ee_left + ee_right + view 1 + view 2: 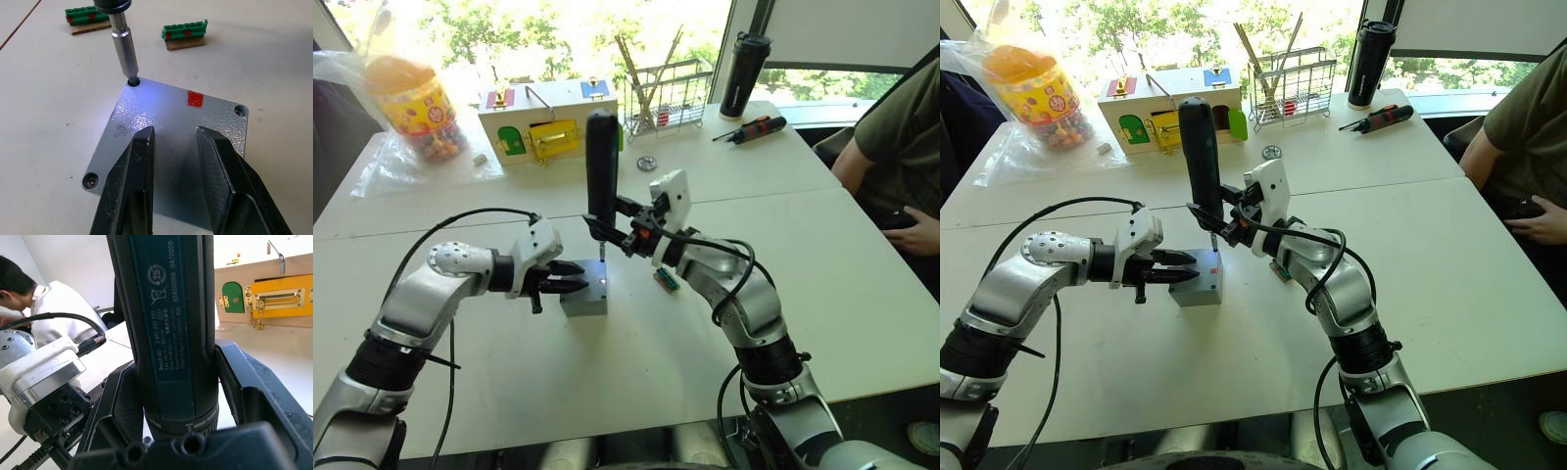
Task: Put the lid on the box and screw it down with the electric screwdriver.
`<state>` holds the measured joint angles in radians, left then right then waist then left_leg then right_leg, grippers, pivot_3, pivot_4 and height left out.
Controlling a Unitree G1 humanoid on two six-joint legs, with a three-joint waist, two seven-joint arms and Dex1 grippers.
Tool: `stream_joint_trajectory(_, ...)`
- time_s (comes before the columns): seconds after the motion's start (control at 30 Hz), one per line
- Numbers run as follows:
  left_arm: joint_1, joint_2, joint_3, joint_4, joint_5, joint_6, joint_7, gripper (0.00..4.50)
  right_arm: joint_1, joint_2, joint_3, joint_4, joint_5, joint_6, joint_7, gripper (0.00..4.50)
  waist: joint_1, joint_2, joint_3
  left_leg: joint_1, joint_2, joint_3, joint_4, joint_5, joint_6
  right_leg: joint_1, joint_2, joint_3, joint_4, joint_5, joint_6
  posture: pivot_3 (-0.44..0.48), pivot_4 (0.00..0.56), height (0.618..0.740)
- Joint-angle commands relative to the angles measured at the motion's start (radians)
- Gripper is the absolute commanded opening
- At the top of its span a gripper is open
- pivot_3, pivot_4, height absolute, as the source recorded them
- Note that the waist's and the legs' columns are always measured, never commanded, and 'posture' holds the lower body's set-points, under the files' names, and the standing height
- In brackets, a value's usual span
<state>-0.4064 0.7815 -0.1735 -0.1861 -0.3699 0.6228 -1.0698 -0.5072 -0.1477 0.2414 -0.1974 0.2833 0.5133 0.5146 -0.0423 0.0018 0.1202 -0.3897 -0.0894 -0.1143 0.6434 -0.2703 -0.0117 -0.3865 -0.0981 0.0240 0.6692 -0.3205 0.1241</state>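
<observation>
The grey lid (190, 127) with a red mark (195, 98) lies flat on the grey box (584, 305) at the table's middle. Screw heads sit in two of its corners (91, 180). My left gripper (584, 277) reaches in from the left; its two black fingers (139, 166) are open, side by side over the lid. My right gripper (613, 225) is shut on the dark electric screwdriver (601, 162), held upright. Its metal bit (123, 46) stands in the lid's far corner hole, lit by the tool's light.
Green terminal blocks (185, 35) lie just to the right of the box. At the back are a wooden box with coloured doors (548, 122), a candy jar (416, 103), a wire rack (668, 93), a black bottle (745, 73) and a black-and-orange screwdriver (754, 127). A person (901, 137) sits at the right.
</observation>
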Motion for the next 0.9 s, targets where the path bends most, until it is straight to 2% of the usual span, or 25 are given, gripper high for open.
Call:
stream_joint_trajectory(0.03, 0.009, 0.0, -0.022, 0.012, 0.021, 0.009, -0.003, 1.33, 0.057, -0.01, 0.054, 0.084, -0.029, 0.053, 0.007, 1.88, 0.0, 0.001, -0.001, 0.0, 0.0, 0.0, 0.0, 0.0, 0.0, 0.0, 0.0, 0.0, 0.0, 0.0, 0.0, 0.0, 0.15, 0.74)
stream_joint_trajectory(0.67, 0.005, -0.018, -0.028, 0.016, 0.023, 0.006, 0.004, 1.33, 0.046, -0.017, 0.028, 0.034, -0.026, 0.048, -0.004, 1.88, 0.004, 0.002, -0.002, 0.0, 0.0, 0.0, -0.001, 0.0, 0.0, 0.001, 0.0, 0.0, -0.003, 0.0, 0.0, 0.0, 0.15, 0.74)
stream_joint_trajectory(0.77, 0.006, -0.025, -0.031, 0.016, 0.024, 0.005, 0.005, 1.33, 0.015, -0.012, -0.011, -0.009, -0.011, 0.048, -0.024, 1.88, 0.005, 0.002, -0.002, 0.0, 0.0, 0.0, -0.001, 0.0, 0.0, 0.001, 0.0, 0.0, -0.003, 0.0, 0.0, 0.0, 0.15, 0.74)
stream_joint_trajectory(0.9, 0.007, -0.043, -0.039, 0.02, 0.028, 0.002, 0.01, 1.33, -0.079, -0.007, -0.105, -0.076, 0.042, 0.14, -0.072, 1.88, 0.01, 0.003, 0.0, -0.001, 0.0, 0.0, -0.001, 0.0, 0.0, 0.0, 0.0, 0.001, -0.003, 0.0, 0.0, 0.0, 0.15, 0.74)
